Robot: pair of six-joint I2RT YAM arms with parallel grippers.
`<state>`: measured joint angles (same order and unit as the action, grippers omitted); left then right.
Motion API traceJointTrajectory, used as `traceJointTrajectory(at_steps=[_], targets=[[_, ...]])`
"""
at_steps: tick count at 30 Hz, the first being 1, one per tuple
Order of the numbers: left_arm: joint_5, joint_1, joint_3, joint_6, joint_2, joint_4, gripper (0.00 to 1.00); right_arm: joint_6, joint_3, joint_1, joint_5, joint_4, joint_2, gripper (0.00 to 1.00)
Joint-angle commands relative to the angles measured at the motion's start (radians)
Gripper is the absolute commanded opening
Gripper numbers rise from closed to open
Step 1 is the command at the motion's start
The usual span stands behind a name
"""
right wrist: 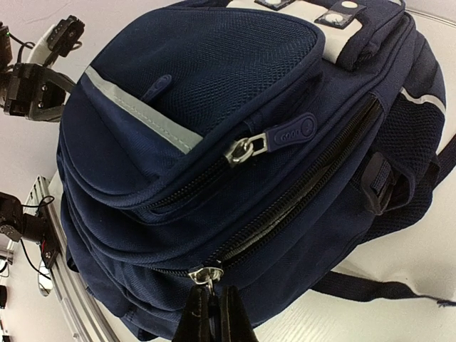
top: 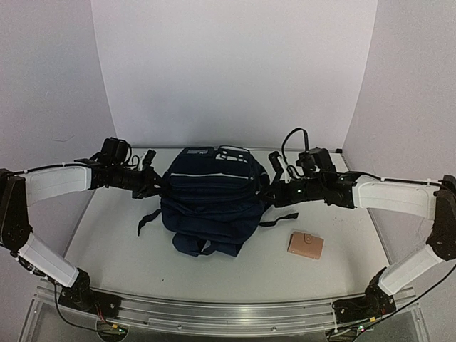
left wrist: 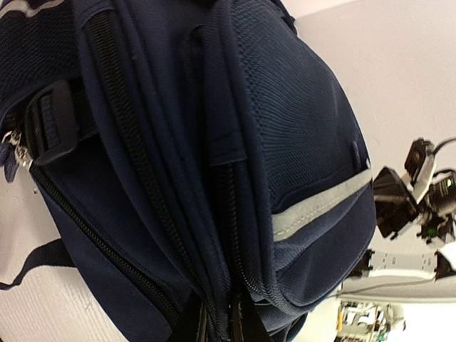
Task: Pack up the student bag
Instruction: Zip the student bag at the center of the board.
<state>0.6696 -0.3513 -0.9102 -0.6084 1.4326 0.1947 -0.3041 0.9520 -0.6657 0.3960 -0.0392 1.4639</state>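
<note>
The student bag (top: 208,194), navy blue with white piping, lies in the middle of the table. My left gripper (top: 158,184) is at its left side. In the left wrist view the black fingers (left wrist: 246,324) stand close together, pinching a zippered fold of the student bag (left wrist: 214,142). My right gripper (top: 270,194) is at the bag's right side. There its fingertips (right wrist: 229,303) are shut on the metal zipper pull (right wrist: 207,273) of the main compartment, whose zipper (right wrist: 299,192) is partly parted. The front pocket's zipper pull (right wrist: 281,137) hangs free.
A tan wallet (top: 306,244) lies on the table to the right of the bag, in front of the right arm. A dark strap (top: 148,219) trails from the bag's left side. White walls close in the back and sides.
</note>
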Motion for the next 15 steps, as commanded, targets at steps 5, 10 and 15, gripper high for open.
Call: traceJointTrajectory(at_steps=[5,10,15], targets=[[0.102,0.12,-0.097,0.445,0.014,0.233,0.0,0.065,0.036,0.169,-0.044,-0.039,0.09,0.0],[0.128,0.12,-0.086,0.451,0.019,0.221,0.0,0.125,0.112,0.221,0.01,-0.022,0.231,0.0],[0.095,0.12,-0.098,0.47,0.01,0.256,0.0,0.154,0.175,0.275,0.014,-0.019,0.298,0.0]])
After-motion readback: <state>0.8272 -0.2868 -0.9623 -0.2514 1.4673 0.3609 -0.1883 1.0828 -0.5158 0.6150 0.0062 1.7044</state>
